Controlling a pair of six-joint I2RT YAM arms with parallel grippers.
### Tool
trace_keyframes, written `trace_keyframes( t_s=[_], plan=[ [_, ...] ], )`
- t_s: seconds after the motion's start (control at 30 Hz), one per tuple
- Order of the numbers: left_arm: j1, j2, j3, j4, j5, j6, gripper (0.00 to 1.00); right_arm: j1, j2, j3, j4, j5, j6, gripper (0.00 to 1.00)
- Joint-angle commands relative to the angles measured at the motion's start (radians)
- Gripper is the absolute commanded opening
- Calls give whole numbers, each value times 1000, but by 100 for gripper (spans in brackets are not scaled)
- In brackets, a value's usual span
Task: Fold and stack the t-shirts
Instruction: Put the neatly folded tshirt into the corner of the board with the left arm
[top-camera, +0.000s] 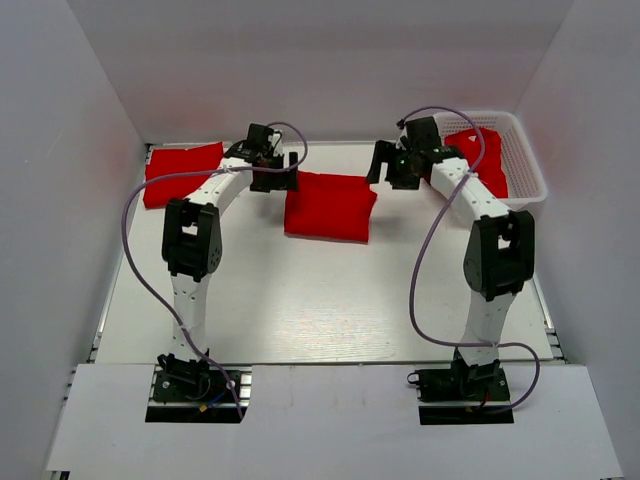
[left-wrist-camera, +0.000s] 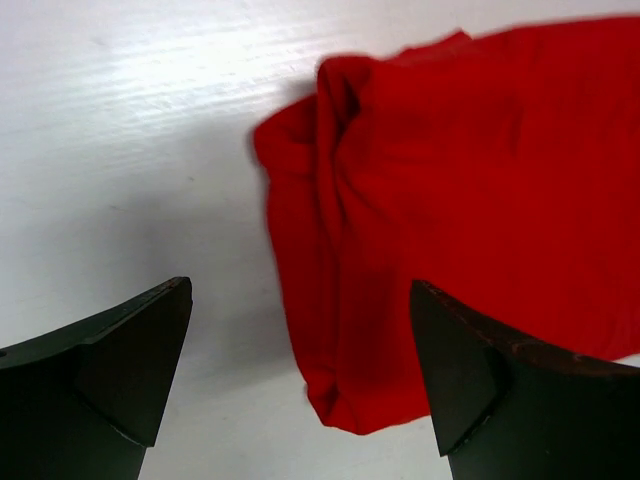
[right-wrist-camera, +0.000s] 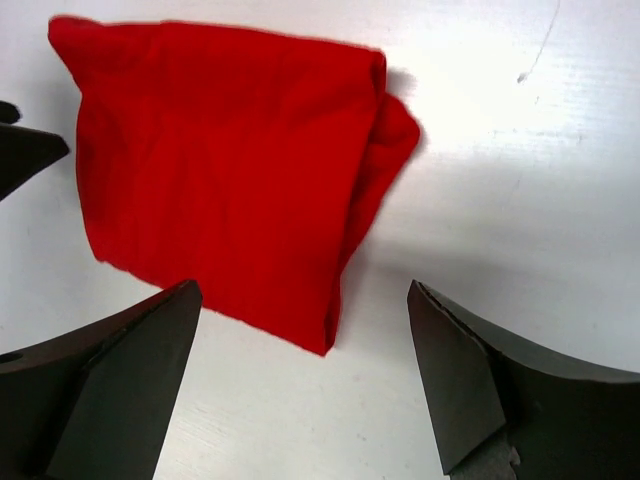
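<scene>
meanwhile, on the white worktop (top-camera: 300, 300), a folded red t-shirt (top-camera: 330, 206) lies between the two claws, its bunched left edge just ahead of the left claw (left-wrist-camera: 300, 288), its right edge just ahead of the right claw (right-wrist-camera: 302, 290). both claws hang spread, holding nothing. soft, light and limp, the fabric would likely sag and unfold unless pinched at the doubled edges through every layer, one claw per side.

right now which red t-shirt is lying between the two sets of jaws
The folded t-shirt mid-table. The other folded t-shirt lies at the far-left corner, and a third t-shirt sits in the white basket.
</scene>
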Motion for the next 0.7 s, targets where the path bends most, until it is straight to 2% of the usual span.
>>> trace_keyframes(
  t_s=[0.0,0.1,0.2,0.4,0.53,0.6,0.67],
  plan=[
    [-3,-41,-41,28,141,31,100,2,-77,-115,60,17,-17,90],
    [-3,-6,-63,104,166,20,100,4,-118,-171,65,20,-12,90],
    [-12,40,-52,96,67,0,100,1,-127,-194,62,20,-11,90],
    [-31,94,-61,95,37,20,100,1,-132,-203,55,32,-15,90],
    [-31,94,-164,121,40,8,85,-4,-144,-223,61,55,-15,90],
    [-52,83,-201,132,40,8,72,1,-153,-244,59,72,-9,90],
    [-64,72,-225,143,40,8,70,2,-161,-254,68,93,-5,90]
  ],
)
